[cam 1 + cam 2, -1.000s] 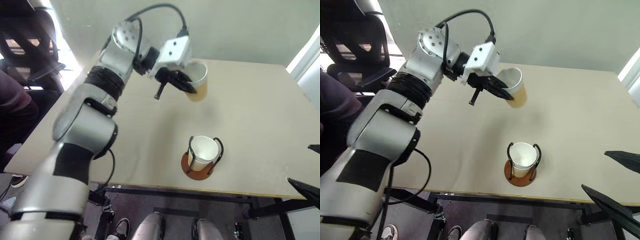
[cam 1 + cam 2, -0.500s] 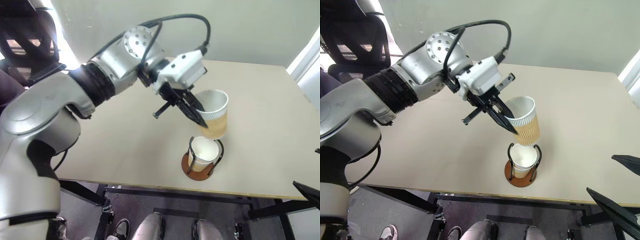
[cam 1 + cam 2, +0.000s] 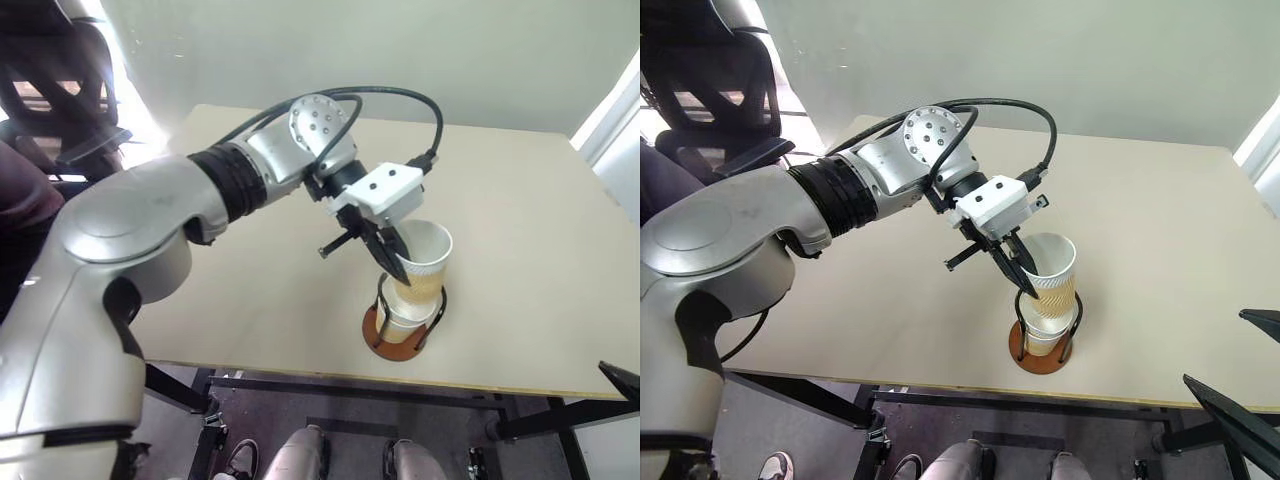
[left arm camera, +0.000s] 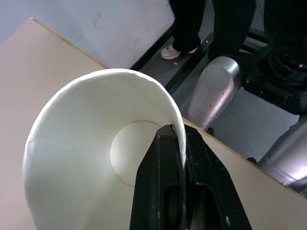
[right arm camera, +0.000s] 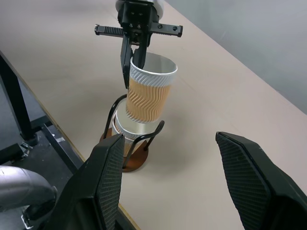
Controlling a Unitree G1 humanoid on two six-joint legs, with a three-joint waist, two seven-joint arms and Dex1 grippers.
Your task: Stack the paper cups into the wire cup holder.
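The left gripper [image 5: 135,56] is pinched on the rim of a paper cup [image 5: 147,94], one finger inside — leaving its base free to nest into the seated cup [image 5: 125,132] in the wire cup holder [image 5: 134,146]. The right gripper [image 5: 184,179] waits with fingers spread — empty.

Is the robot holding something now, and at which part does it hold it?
Yes. The left gripper is shut on a paper cup, pinching its rim wall, one finger inside. The right gripper is open and holds nothing.

no readable text, no labels, no brand marks, no numbers or signs on anything in view
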